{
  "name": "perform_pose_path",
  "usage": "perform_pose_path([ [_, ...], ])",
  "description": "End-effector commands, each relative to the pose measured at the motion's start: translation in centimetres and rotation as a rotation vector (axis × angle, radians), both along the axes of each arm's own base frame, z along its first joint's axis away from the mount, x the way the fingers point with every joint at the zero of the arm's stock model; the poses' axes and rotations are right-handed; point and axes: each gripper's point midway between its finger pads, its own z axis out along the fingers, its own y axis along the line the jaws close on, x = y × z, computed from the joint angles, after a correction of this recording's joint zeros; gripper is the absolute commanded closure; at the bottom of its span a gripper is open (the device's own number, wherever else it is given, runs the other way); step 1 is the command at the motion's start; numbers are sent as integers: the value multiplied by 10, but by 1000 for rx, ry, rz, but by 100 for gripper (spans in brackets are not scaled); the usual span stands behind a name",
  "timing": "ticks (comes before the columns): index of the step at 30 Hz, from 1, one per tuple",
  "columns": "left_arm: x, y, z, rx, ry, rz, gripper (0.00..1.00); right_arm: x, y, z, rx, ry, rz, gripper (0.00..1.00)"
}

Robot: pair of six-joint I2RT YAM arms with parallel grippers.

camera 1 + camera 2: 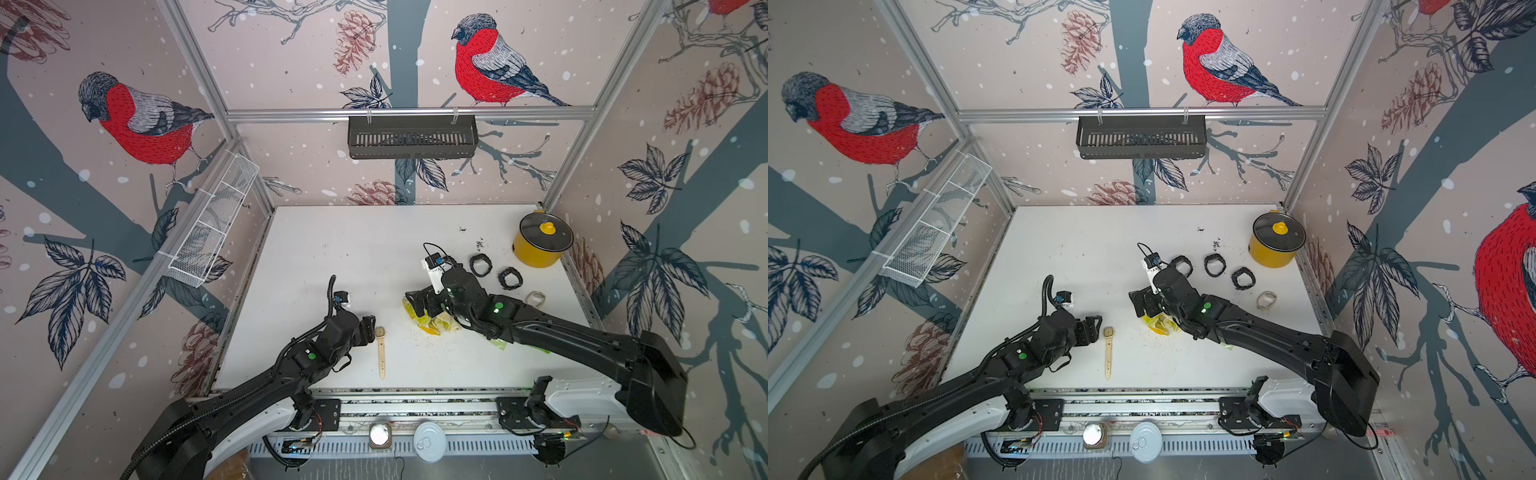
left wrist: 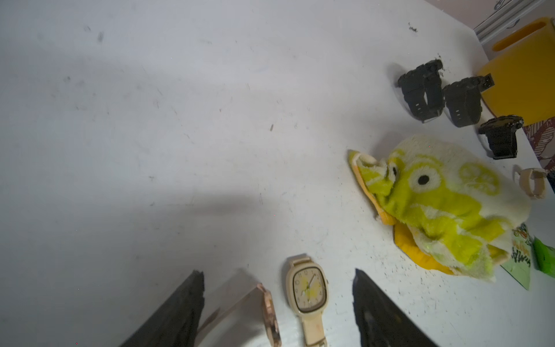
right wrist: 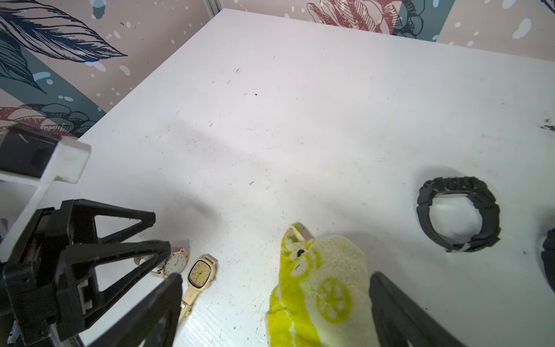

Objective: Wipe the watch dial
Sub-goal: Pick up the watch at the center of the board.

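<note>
**A:** Top views, first entry?

**B:** One beige watch (image 1: 380, 351), flat on the tabletop (image 1: 332, 257) near the front edge, with the dial up at the far end of the strap. The left gripper (image 1: 368, 328) sits just beside the dial on its left, jaws apart.

**A:** Next?

**B:** A yellow-green cloth (image 1: 1156, 326), crumpled, lies right of the watch and apart from it. The right gripper (image 1: 1139, 306) is over its far edge. Three black watches (image 1: 1207, 266) stand in a row further back. A lidded yellow pot (image 1: 1276, 249) is in the far right corner.

**A:** Left wrist view?

**B:** The beige watch (image 2: 307, 293) shows between the two fingers of the left gripper (image 2: 277, 272). The jaws are wide and neither finger touches it. A rose-gold watch (image 2: 268, 315) stands on edge just beside it. The cloth (image 2: 444, 216) lies beyond, with dark specks on the tabletop around it.

**A:** Right wrist view?

**B:** The cloth (image 3: 324, 288) lies between the fingers of the right gripper (image 3: 276, 278), jaws wide. They do not touch the cloth. The beige watch (image 3: 201, 275) lies off to one side, with a yellow patch on its dial. The rose-gold watch (image 3: 177, 261) is next to it, right at the tip of the left gripper (image 3: 160, 231). One of the black watches (image 3: 456, 184) stands well apart.
</note>
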Motion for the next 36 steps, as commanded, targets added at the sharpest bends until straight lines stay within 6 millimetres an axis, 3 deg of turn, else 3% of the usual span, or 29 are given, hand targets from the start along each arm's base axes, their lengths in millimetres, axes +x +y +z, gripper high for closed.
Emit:
perform_pose_path([
  [1, -13, 3, -14, -10, 121, 30, 22, 4, -6, 6, -9, -34, -10, 3],
  [3, -11, 8, -15, 18, 100, 35, 23, 5, -10, 6, -9, -40, -13, 3],
  [12, -18, -10, -15, -20, 117, -70, 33, 9, -27, 20, 13, -69, -45, 3],
  [21, -25, -10, -36, 41, 187, -106, 34, 9, -34, 20, 21, -67, -62, 3],
  [27, -31, -23, -42, 41, 257, -174, 45, 9, -36, 23, 26, -73, -69, 3],
  [36, -37, -20, -62, 106, 334, -190, 60, 9, -39, 23, 28, -76, -79, 3],
])
